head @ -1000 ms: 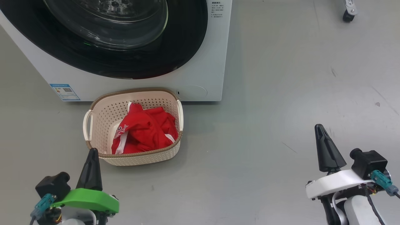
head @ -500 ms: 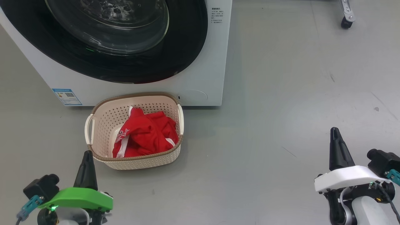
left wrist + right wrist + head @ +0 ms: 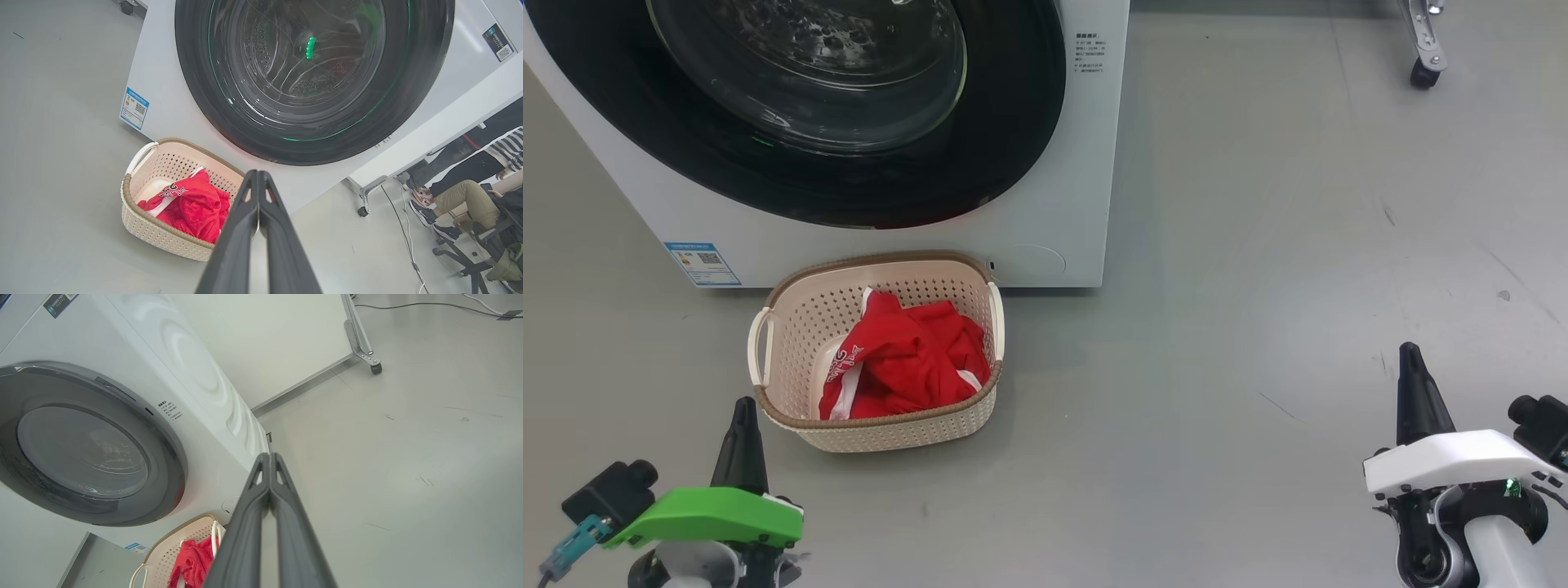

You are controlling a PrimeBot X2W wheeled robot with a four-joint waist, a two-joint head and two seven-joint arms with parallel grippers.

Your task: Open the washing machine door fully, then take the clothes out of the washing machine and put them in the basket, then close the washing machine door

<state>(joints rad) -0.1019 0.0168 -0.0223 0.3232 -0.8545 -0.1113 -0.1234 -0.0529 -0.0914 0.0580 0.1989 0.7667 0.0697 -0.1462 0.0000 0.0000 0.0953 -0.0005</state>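
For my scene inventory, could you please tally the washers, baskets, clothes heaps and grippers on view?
Washer: 1
Basket: 1
Red clothes heap: 1
Grippers: 2 (left gripper, right gripper)
Total: 5

Door and washer run off the head view's top and left edges. Print on the blue label and the panel text is too small to read. In the left wrist view, the left gripper hides a corner of the basket; lettering on the clothes is folded, illegible. Seated people are cut off at the right edge, legs showing.
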